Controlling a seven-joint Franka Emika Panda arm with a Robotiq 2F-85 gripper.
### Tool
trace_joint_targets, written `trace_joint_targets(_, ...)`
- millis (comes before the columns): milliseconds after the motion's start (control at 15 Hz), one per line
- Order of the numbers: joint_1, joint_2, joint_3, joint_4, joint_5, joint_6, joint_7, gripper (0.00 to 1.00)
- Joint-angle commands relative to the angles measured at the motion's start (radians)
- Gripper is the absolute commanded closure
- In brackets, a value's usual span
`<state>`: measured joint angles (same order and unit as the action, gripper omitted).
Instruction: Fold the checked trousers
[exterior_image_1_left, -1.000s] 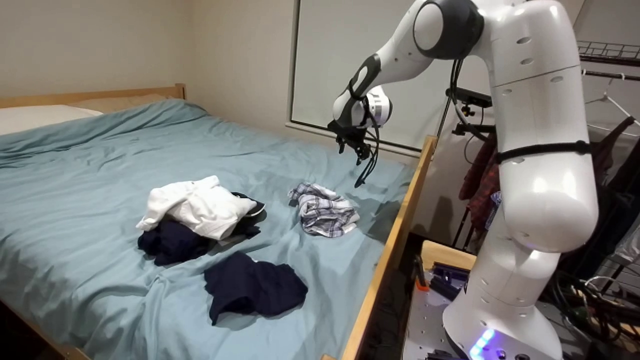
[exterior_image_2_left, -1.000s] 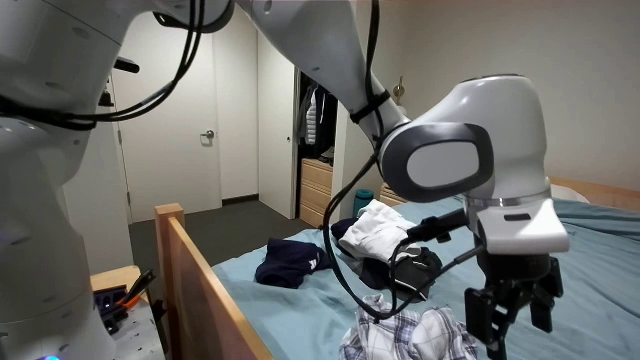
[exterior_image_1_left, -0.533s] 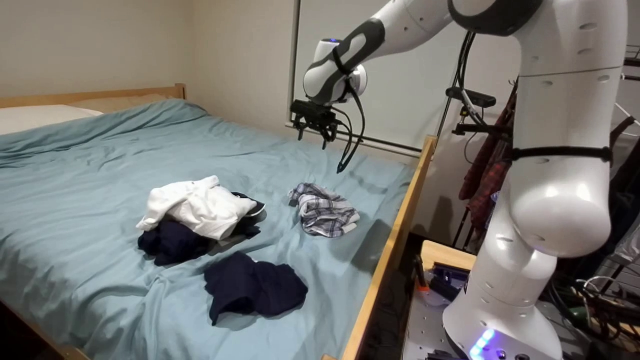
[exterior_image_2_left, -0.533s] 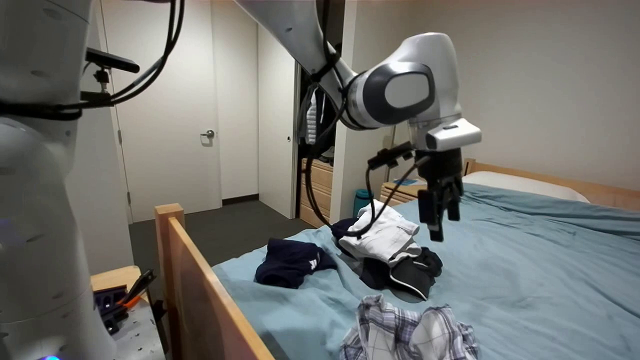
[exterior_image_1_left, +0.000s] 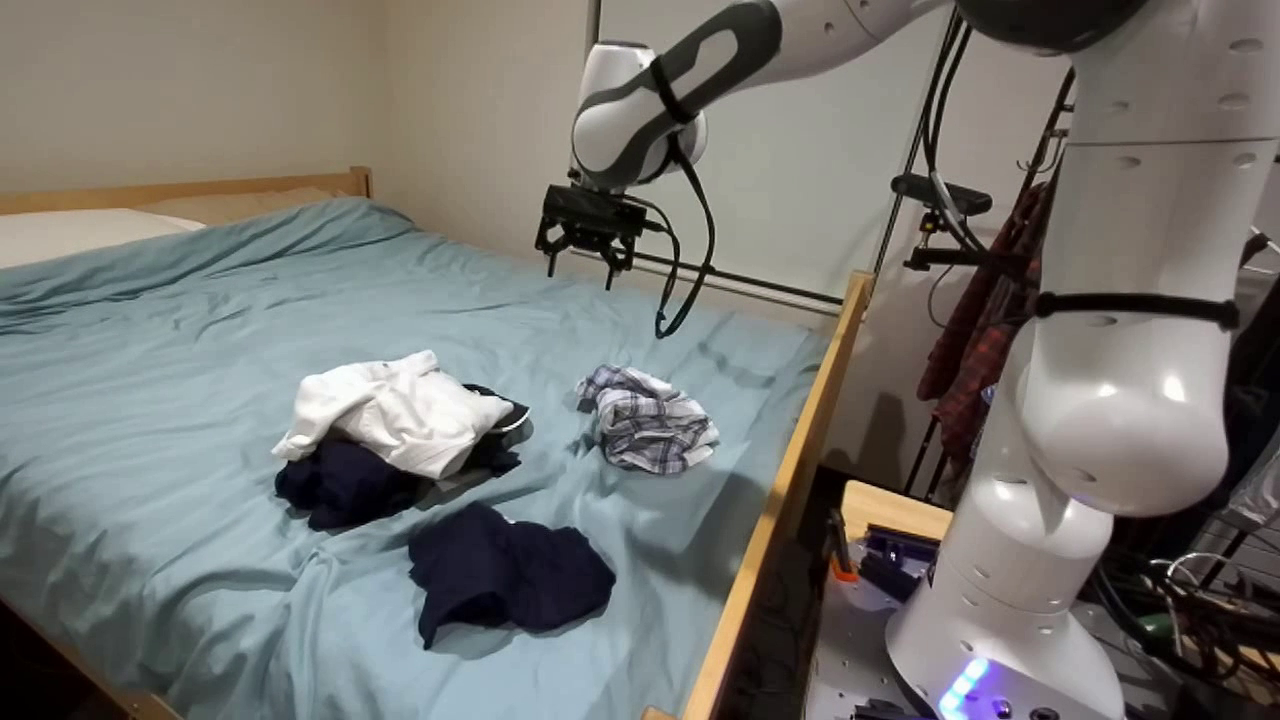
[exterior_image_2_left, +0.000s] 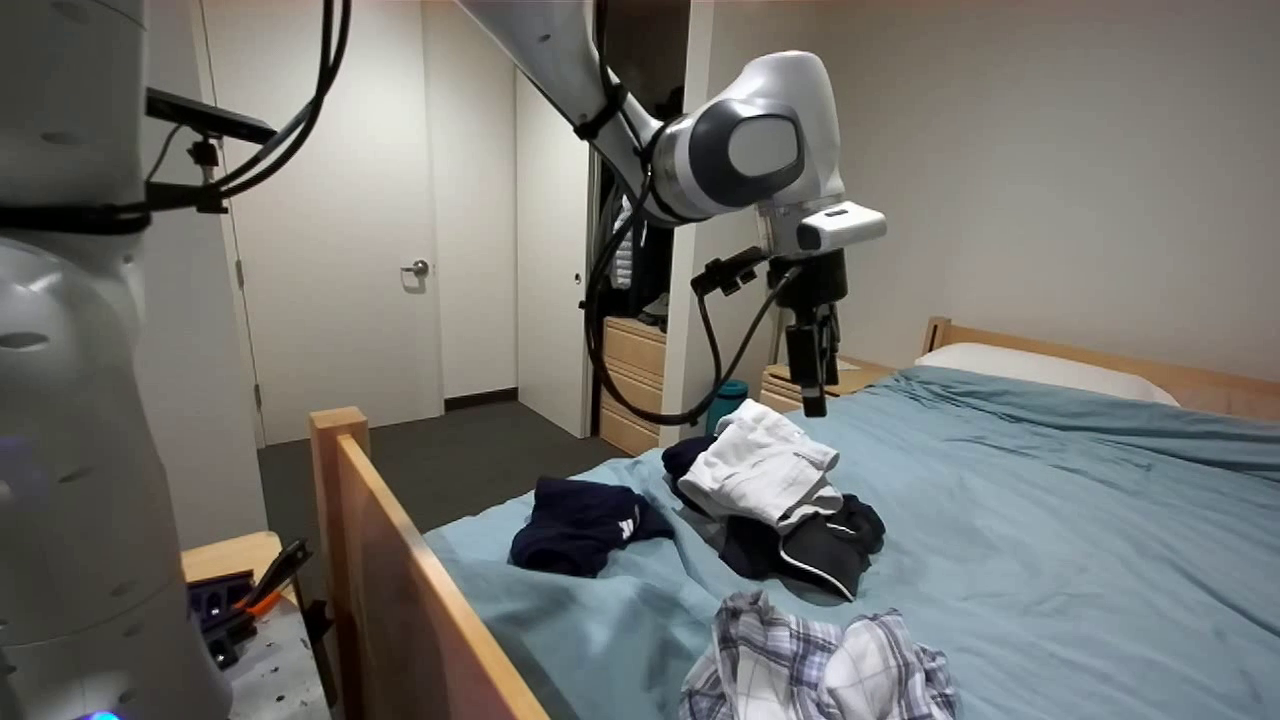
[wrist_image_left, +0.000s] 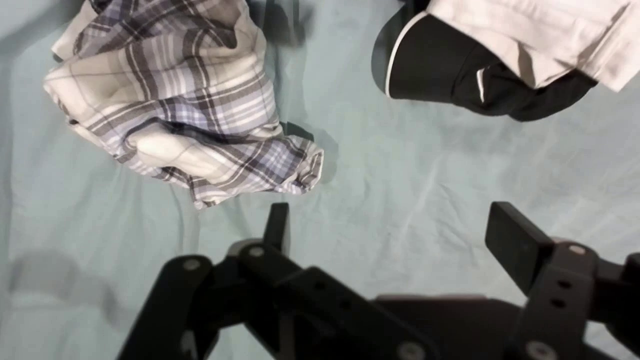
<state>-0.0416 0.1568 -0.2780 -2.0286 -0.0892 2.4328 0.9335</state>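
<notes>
The checked trousers (exterior_image_1_left: 652, 428) lie bunched in a compact heap on the bed, near the wooden rail. In an exterior view (exterior_image_2_left: 800, 665) their lower part is cut off by the frame edge. In the wrist view the trousers (wrist_image_left: 190, 95) lie at the upper left, a crumpled end pointing right. My gripper (exterior_image_1_left: 580, 280) hangs pointing down, well above the bed and apart from the trousers; it also shows in an exterior view (exterior_image_2_left: 822, 398). In the wrist view the fingers (wrist_image_left: 387, 220) stand wide apart with only bedsheet seen between them.
A white garment (exterior_image_1_left: 395, 415) lies on dark clothes and a black cap (wrist_image_left: 430, 65). A navy garment (exterior_image_1_left: 510, 570) lies separately nearer the bed's edge. The wooden rail (exterior_image_1_left: 770, 510) runs between bed and robot base. A cable loop (exterior_image_1_left: 690, 300) hangs beside the gripper.
The arm has moved the open gripper up and farther over the bed, away from the rail and from the trousers. The trousers and other clothes have not moved.
</notes>
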Motion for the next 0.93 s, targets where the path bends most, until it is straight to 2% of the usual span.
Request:
trace_joint_targets(0,-0.025,-0.011,0.076,-0.006,0.054,-0.045,-0.185,0.00)
trace_joint_targets(267,0.017,-0.059,0.122,-0.050,-0.056,-0.098,-0.240,0.00)
trace_joint_targets(467,0.038,-0.012,0.146,-0.012,-0.156,-0.113,-0.266,0.00)
trace_joint_targets(600,0.037,0.039,0.160,0.028,-0.177,-0.093,-0.340,0.00)
trace_joint_targets(733,0.022,0.131,0.167,0.130,-0.139,-0.061,-0.475,0.00)
trace_joint_targets(800,0.046,0.047,0.155,0.036,-0.150,-0.074,-0.368,0.00)
trace_joint_targets(867,0.047,0.078,0.151,0.069,-0.148,-0.069,-0.405,0.00)
